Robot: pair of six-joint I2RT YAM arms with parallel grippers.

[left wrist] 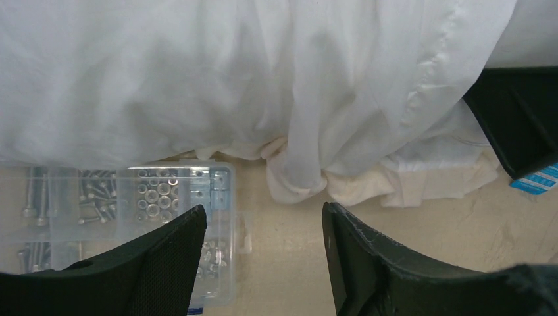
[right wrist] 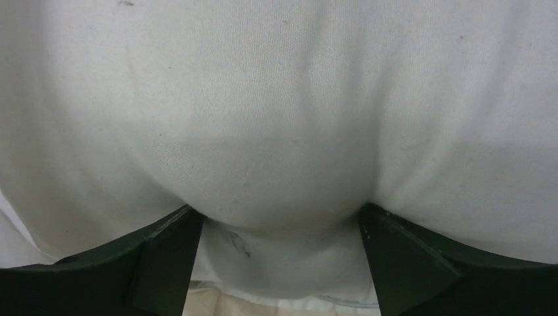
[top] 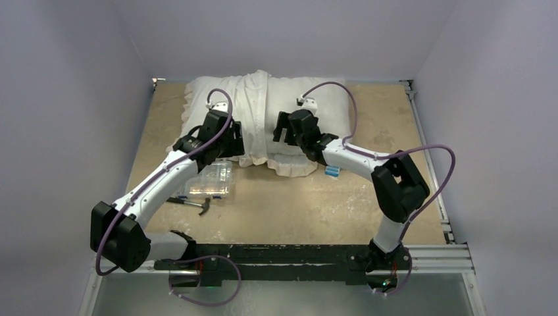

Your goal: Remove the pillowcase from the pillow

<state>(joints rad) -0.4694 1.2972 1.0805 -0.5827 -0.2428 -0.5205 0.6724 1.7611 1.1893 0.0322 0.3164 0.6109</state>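
**White cotton cover: taking a fresh hold**

The pillowcase (left wrist: 197, 79) lies directly ahead of the left pincer (left wrist: 263, 210), draped in loose folds over the pillow (top: 332, 115). Its cream frill (left wrist: 355, 189) rests on the counter (left wrist: 289, 276) just ahead and right of the fingertips. The left pincer is held moderately wide, with nothing between the jaws. The right pincer (right wrist: 279, 210) is spread wide and pressed against a smooth white bulge that fills its gap. Nothing is pinched there, and it cannot be told whether that surface is bare pillow or cover stretched over it.

A new grip is judged to be the step in hand. The left pincer should be advanced onto the gathered fold ahead and closed on cloth alone, not on the filling. The pull is best directed away from the right pincer, which can pin the pillow down. Limp cloth is likely to slip if only a thin layer is taken.

A clear screw box (left wrist: 164, 197) sits beneath the left finger and could be dragged along. A small hammer-like tool (top: 197, 205) lies behind that pincer.

The counter is a scuffed tan board, enclosed by plain pale walls (top: 66, 99).
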